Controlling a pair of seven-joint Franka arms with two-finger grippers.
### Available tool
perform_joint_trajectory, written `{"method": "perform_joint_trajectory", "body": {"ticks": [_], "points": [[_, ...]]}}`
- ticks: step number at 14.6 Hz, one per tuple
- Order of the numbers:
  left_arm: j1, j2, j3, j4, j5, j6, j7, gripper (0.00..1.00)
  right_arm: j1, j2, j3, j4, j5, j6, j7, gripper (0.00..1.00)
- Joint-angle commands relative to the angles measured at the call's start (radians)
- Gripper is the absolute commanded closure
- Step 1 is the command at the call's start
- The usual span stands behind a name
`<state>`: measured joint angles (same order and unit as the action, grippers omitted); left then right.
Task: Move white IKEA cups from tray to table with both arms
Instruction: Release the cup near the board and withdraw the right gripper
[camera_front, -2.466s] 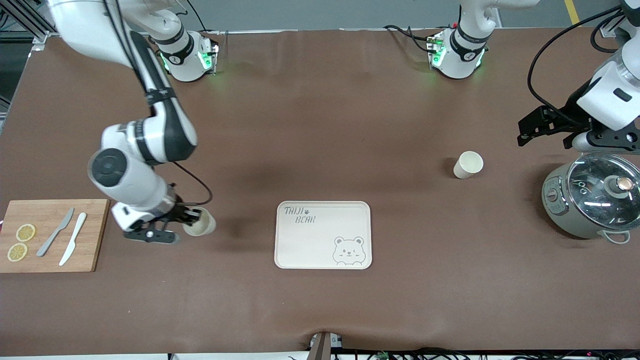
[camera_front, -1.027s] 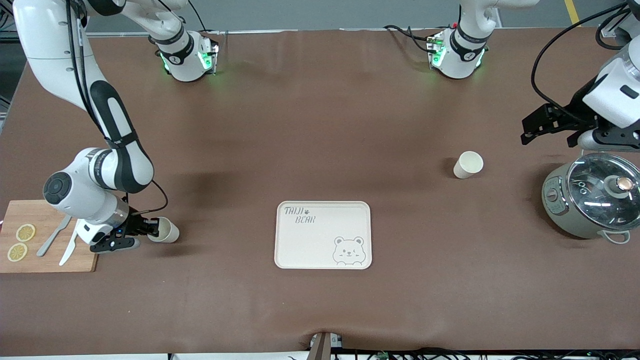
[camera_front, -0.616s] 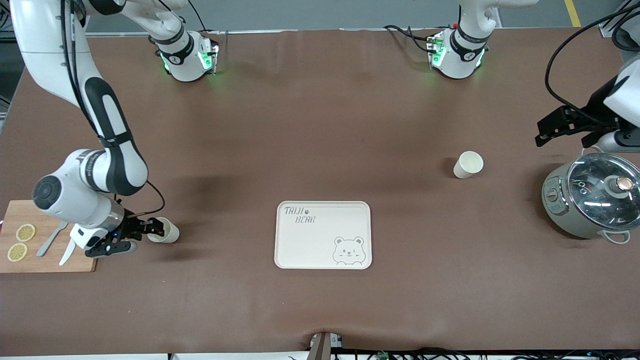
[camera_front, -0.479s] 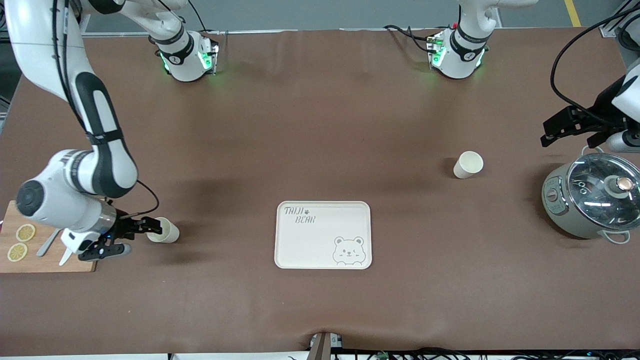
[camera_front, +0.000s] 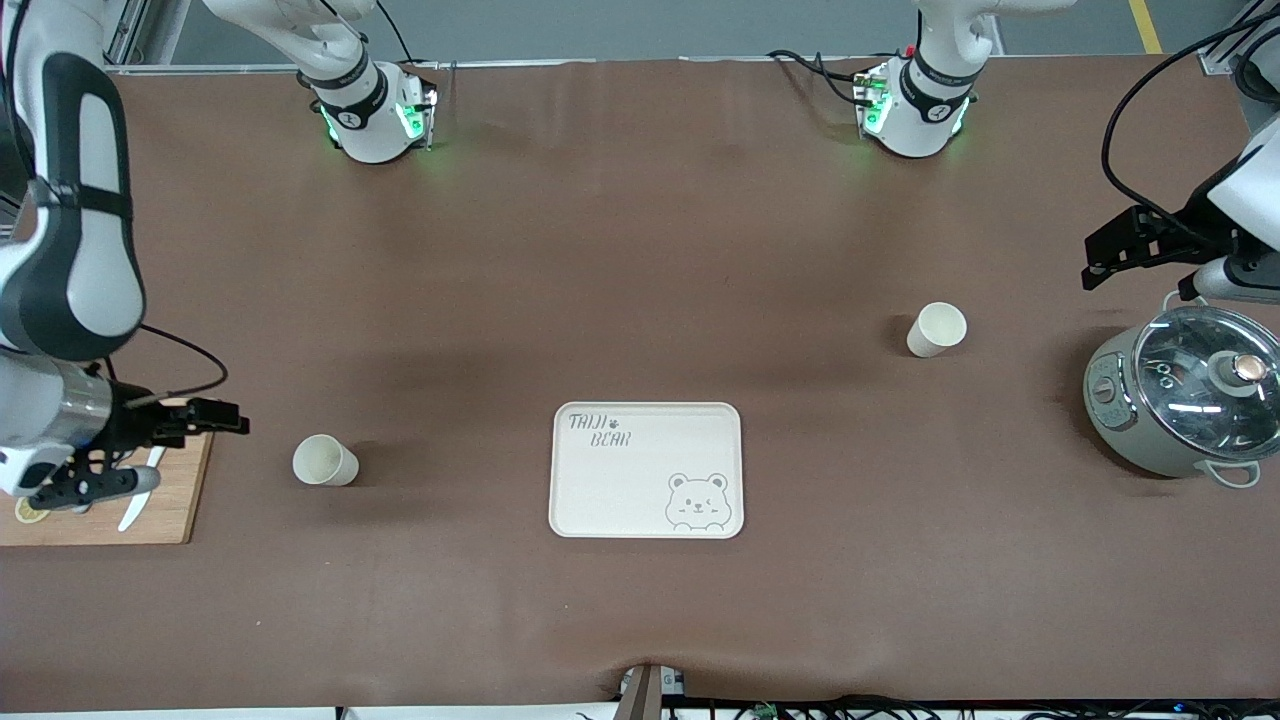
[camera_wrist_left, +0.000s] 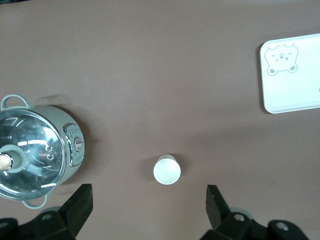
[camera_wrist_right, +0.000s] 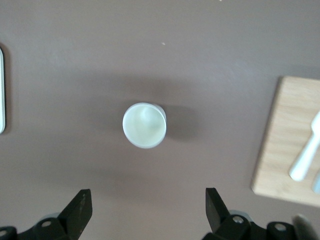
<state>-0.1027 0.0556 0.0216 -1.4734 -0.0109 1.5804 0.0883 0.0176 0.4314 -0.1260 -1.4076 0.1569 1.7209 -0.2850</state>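
One white cup (camera_front: 323, 461) (camera_wrist_right: 144, 125) stands upright on the table, between the bear-printed tray (camera_front: 646, 470) and the cutting board (camera_front: 170, 500), toward the right arm's end. My right gripper (camera_front: 195, 450) (camera_wrist_right: 147, 197) hangs open over the board's edge, apart from this cup, with nothing between its fingers. The other white cup (camera_front: 936, 329) (camera_wrist_left: 167, 169) stands upright farther from the front camera than the tray, toward the left arm's end. My left gripper (camera_front: 1138, 283) (camera_wrist_left: 148, 195) is open and empty, up over the table between that cup and the pot.
A grey-green pot with a glass lid (camera_front: 1185, 400) (camera_wrist_left: 35, 145) stands at the left arm's end. The wooden cutting board (camera_wrist_right: 290, 145) carries a white knife (camera_wrist_right: 305, 160) and lemon slices (camera_front: 30, 512). The tray holds nothing.
My right gripper carried its cup toward the cutting board, set it down, opened and drew back over the board. The left gripper drifted toward its end of the table.
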Motion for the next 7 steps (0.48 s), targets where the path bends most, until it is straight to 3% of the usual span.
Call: {"method": "perform_joint_trajectory", "body": {"ticks": [1,7], "points": [[0.004,-0.002,-0.012,0.01,0.029,-0.017,0.024,0.0,0.002,-0.13,0.011,-0.019,-0.045,-0.113,0.067,0.0],[0.0,-0.003,-0.014,0.005,0.029,-0.022,0.03,0.0,-0.025,-0.331,0.003,-0.024,-0.082,-0.294,0.066,0.0]]}}
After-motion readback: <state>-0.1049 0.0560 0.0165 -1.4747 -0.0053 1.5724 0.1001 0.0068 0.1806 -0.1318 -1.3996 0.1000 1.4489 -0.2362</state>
